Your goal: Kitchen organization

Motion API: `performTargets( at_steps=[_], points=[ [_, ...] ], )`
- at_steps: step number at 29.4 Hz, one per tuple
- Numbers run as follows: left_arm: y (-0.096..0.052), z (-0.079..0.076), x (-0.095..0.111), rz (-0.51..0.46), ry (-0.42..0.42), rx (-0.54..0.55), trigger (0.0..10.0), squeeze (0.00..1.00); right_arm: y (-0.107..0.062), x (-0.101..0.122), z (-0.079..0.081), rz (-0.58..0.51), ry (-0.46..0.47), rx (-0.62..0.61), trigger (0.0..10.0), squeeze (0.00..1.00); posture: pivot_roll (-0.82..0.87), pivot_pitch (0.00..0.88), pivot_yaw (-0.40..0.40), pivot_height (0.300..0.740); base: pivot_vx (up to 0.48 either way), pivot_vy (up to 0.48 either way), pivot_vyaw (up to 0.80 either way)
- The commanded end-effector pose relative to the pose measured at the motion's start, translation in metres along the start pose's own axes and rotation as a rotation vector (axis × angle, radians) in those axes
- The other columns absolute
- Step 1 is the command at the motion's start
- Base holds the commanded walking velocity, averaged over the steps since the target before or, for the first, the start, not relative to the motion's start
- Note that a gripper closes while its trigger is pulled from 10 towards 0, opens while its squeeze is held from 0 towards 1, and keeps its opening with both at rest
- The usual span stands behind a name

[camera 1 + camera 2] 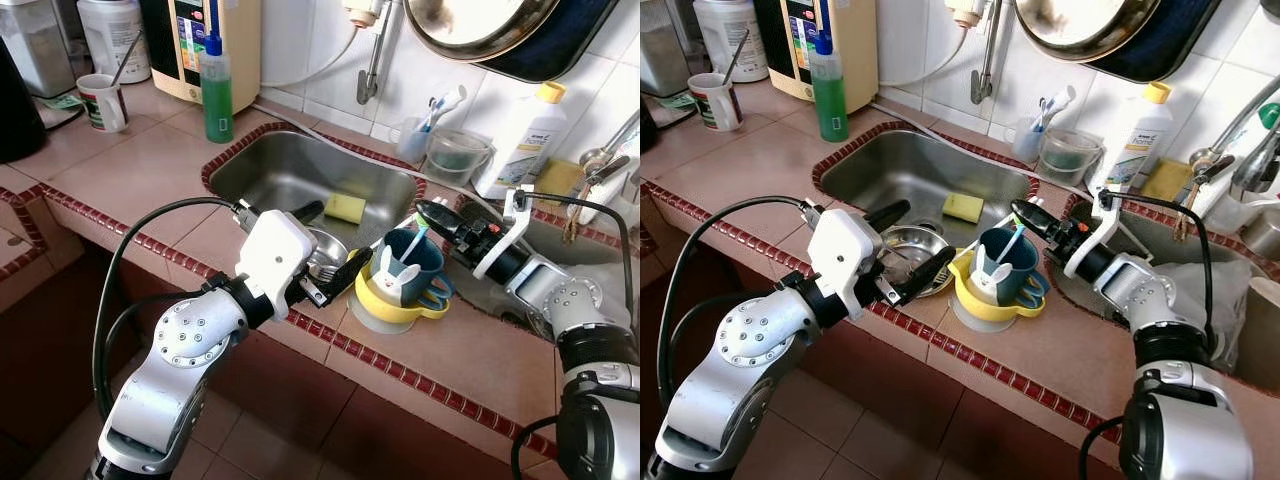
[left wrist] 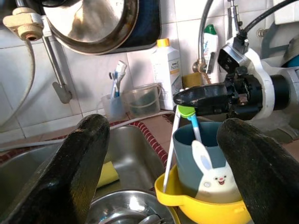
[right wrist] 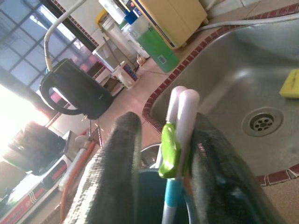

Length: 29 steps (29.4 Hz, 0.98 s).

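A blue bunny cup (image 1: pixel 405 265) stands inside a yellow cup (image 1: pixel 395 308) on the tiled counter at the sink's near right corner. Two toothbrushes (image 3: pixel 180 116) with white, green and blue handles stick up, one out of the blue cup, the other out of the yellow cup. My right gripper (image 1: pixel 432 213) reaches in from the right and is shut on their upper ends. My left gripper (image 1: pixel 325 250) is open just left of the cups, over a steel bowl (image 1: pixel 902 245) at the sink's edge; the left wrist view has the cups (image 2: pixel 205 168) between its fingers (image 2: pixel 84 158).
The steel sink (image 1: pixel 290 165) holds a yellow sponge (image 1: pixel 345 207). A green soap bottle (image 1: pixel 216 90), a white mug (image 1: pixel 103 103) and a black kettle (image 3: pixel 77 91) stand to the left. A white bottle (image 1: pixel 520 140) and a clear toothbrush holder (image 1: pixel 425 130) line the back wall.
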<state>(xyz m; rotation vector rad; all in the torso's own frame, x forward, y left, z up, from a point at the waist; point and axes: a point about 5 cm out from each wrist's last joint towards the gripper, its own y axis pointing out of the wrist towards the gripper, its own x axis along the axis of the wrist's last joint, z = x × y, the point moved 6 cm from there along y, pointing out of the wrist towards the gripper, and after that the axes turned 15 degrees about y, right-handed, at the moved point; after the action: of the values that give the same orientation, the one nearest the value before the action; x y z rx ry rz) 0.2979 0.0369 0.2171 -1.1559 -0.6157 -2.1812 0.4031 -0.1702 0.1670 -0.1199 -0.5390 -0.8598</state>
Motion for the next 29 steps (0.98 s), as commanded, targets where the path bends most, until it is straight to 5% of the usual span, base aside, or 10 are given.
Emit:
performTargets(
  at_steps=[1,14,23,24,25,26,29],
  points=[
    [0.003,0.000,0.008,-0.025,0.013,-0.007,10.0,0.00,-0.009,0.009,-0.001,-0.016,-0.009,-0.009,0.0,0.00,0.18,0.000,-0.139,0.740,0.000,0.000,0.00],
    [0.004,0.000,0.009,-0.031,0.020,-0.007,10.0,0.00,-0.009,0.009,0.000,-0.009,-0.009,-0.001,0.0,0.00,0.18,0.000,-0.143,0.740,0.000,0.000,0.00],
    [0.004,0.001,0.008,-0.031,0.024,0.002,10.0,0.00,-0.004,0.016,0.016,-0.004,-0.041,0.057,0.0,0.00,0.18,0.000,-0.150,0.740,0.000,0.000,0.00],
    [0.004,0.001,0.008,-0.032,0.023,0.002,10.0,0.00,-0.003,0.019,0.021,-0.006,-0.056,0.069,3.1,0.00,0.18,0.000,-0.150,0.740,0.000,0.000,0.00],
    [0.004,0.001,0.008,-0.031,0.023,0.002,10.0,0.00,-0.002,0.021,0.023,-0.006,-0.063,0.069,7.6,0.00,0.18,0.000,-0.150,0.740,0.000,0.000,0.00],
    [0.004,0.001,0.008,-0.032,0.025,0.002,10.0,0.00,-0.001,0.023,0.025,-0.007,-0.069,0.072,10.0,0.00,0.18,0.000,-0.150,0.740,0.000,0.000,0.00],
    [0.005,0.001,0.007,-0.032,0.024,0.001,10.0,0.00,-0.001,0.028,0.029,-0.015,-0.083,0.078,10.0,0.00,0.18,0.000,-0.151,0.740,0.000,0.000,0.00]
  ],
)
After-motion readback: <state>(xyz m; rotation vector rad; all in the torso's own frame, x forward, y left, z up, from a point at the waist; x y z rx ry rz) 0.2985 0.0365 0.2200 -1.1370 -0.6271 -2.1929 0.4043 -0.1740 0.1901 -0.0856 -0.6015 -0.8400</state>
